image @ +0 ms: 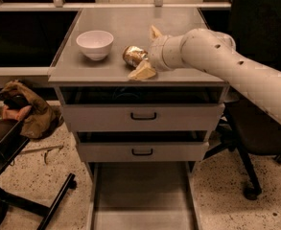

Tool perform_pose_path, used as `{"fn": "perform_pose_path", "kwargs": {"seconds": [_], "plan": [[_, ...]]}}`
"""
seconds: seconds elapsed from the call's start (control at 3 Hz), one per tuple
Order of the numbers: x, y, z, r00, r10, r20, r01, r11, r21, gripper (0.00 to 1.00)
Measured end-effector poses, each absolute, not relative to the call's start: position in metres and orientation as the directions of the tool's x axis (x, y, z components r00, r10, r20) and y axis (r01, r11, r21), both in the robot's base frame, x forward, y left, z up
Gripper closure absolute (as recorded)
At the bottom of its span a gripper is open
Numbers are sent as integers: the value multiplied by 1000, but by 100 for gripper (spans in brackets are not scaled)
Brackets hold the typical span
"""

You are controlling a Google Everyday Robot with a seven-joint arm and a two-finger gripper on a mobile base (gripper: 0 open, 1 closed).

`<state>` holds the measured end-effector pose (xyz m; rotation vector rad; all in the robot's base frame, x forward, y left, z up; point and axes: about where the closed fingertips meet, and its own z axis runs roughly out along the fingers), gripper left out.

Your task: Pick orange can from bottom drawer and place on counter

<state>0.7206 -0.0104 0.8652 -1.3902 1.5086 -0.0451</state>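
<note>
Office: drawer cabinet (142, 116), swivel chair (255, 143); jaws over counter (130, 23).

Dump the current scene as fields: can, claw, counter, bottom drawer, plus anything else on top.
counter: holds the can and a bowl
can: resting on the counter near its front edge, right of the bowl
claw: at the can, open, one finger behind it and one in front
bowl: white, upright, apart from the can
bottom drawer: pulled out, no can in it
task stage: can looks placed; claw not yet pulled away
</note>
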Motion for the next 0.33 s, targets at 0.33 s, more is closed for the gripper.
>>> {"fn": "perform_pose_path", "kwargs": {"seconds": [0.33], "plan": [[721, -10, 865, 209, -748, -630, -709, 328, -624, 0]]}}
